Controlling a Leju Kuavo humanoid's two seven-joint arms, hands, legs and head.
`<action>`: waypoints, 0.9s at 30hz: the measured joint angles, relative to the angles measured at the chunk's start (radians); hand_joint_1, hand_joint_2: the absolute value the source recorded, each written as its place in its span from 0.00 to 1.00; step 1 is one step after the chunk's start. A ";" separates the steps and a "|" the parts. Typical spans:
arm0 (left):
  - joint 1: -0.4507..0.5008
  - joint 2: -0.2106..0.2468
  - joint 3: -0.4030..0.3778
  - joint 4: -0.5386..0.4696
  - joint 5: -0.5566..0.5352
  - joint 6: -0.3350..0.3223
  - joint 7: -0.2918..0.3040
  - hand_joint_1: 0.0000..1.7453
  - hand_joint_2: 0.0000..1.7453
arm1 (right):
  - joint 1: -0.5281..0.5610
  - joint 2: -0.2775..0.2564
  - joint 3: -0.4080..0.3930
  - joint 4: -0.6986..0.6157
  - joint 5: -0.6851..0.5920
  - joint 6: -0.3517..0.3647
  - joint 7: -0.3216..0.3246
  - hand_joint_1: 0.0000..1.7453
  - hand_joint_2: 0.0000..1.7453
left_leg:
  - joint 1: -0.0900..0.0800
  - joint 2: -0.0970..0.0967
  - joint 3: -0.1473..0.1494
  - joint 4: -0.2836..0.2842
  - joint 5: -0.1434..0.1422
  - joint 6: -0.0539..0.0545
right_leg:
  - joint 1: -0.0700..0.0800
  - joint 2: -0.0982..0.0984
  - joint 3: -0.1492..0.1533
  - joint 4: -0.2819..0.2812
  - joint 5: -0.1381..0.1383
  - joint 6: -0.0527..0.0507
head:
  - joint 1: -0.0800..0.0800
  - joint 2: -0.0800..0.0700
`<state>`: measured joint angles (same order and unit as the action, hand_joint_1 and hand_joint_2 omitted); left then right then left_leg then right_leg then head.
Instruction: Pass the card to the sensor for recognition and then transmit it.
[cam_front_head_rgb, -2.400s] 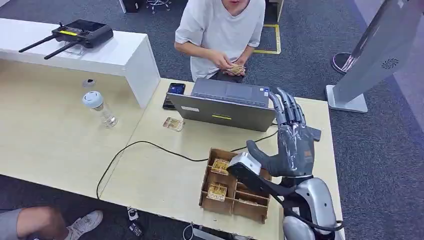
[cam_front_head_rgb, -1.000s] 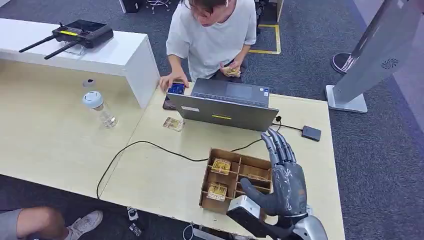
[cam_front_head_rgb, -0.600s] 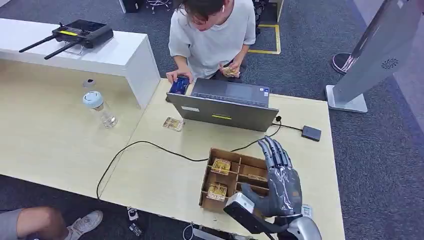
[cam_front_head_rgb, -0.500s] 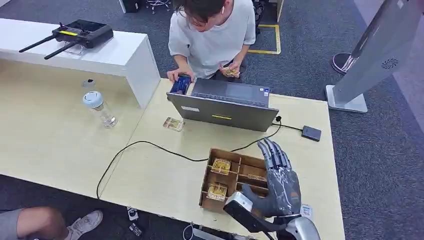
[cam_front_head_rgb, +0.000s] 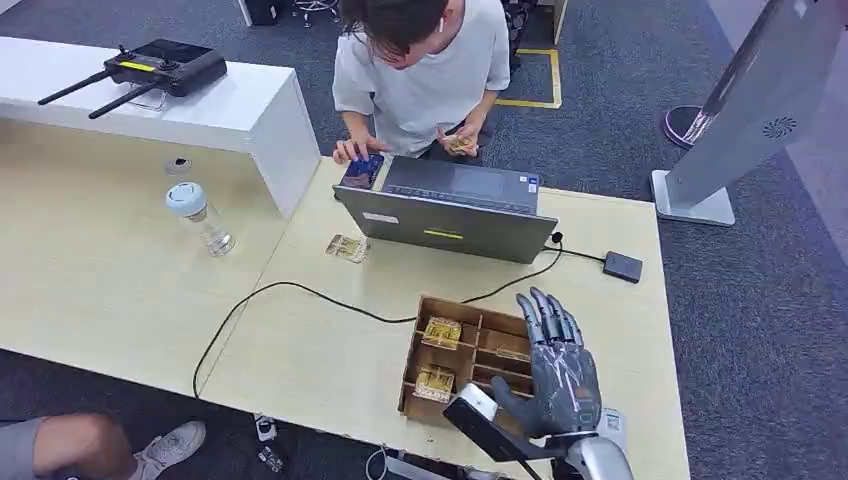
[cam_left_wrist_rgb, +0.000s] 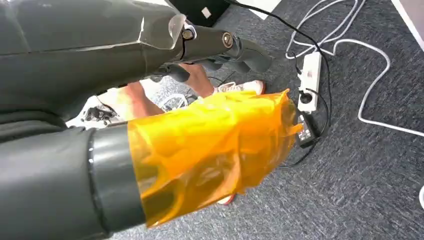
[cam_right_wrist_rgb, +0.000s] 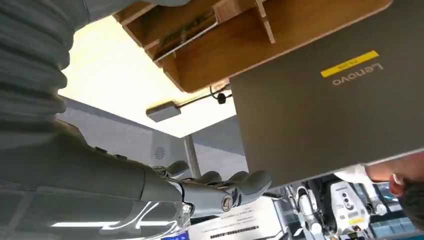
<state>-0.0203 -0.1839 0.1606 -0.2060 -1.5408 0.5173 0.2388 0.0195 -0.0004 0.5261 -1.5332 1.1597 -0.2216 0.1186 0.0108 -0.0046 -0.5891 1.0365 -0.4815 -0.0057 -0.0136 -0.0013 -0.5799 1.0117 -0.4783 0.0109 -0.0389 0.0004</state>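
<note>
A: Hand check first. We see the right hand (cam_front_head_rgb: 556, 375), grey and many-fingered, hovering over the right side of the brown wooden compartment tray (cam_front_head_rgb: 413, 368), fingers straight and apart, thumb out to the side, nothing held. In the right wrist view the fingertips (cam_right_wrist_rgb: 252, 181) look spread as well

B: And the left hand (cam_left_wrist_rgb: 220, 47)? Left wrist view has it hanging beside the table with the dark carpet behind it, fingers loosely extended, holding nothing as far as we can tell

A: Agreed. Cards: small gold-patterned cards (cam_front_head_rgb: 441, 331) lie in the tray's left compartments, and another one lies in a right-hand slot close to the fingers. One more loose card (cam_front_head_rgb: 346, 247) lies on the pale wooden table (cam_front_head_rgb: 310, 340) near the grey laptop (cam_front_head_rgb: 450, 225)

B: Sensor? We take the small black square box (cam_front_head_rgb: 622, 266) on a cable, near the table's far right edge, to be it, but we can't confirm

A: So the step in hand, we judge, is the pick. Advice: come down over a single compartment, keep the fingers off the thin dividers, and pinch the card by its edge between thumb and a finger

B: We'd lift straight up before swinging toward the black box, since a tilted card could catch on the tray wall

A: The person in the white shirt (cam_front_head_rgb: 425, 75) behind the laptop is busy with a phone, well apart from the tray
</note>
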 joint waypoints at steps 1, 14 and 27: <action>0.000 0.000 0.000 0.000 0.000 0.000 0.000 0.00 0.00 | 0.000 0.000 0.000 0.003 0.003 0.000 0.002 0.05 1.00 | 0.000 0.000 0.000 0.000 0.000 0.000 | 0.000 0.000 0.000 0.000 0.000 0.000 | 0.000 0.000; 0.000 0.000 0.000 0.000 -0.004 -0.002 0.000 0.00 0.00 | 0.002 0.000 -0.004 0.030 0.012 0.003 0.007 0.17 1.00 | 0.000 0.000 0.000 0.000 0.000 0.000 | 0.000 0.000 0.000 0.000 0.000 0.000 | 0.000 0.000; -0.001 0.000 0.000 0.000 -0.013 -0.005 0.001 0.00 0.00 | 0.002 0.000 -0.014 0.060 0.026 0.016 0.026 0.38 1.00 | 0.000 0.000 0.000 0.000 0.000 0.000 | 0.000 0.000 0.000 0.000 0.000 0.000 | 0.000 0.000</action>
<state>-0.0210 -0.1839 0.1606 -0.2060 -1.5538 0.5119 0.2396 0.0219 -0.0004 0.5123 -1.4729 1.1860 -0.2056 0.1446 0.0108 -0.0045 -0.5891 1.0366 -0.4814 -0.0057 -0.0136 -0.0013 -0.5799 1.0117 -0.4783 0.0109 -0.0389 0.0004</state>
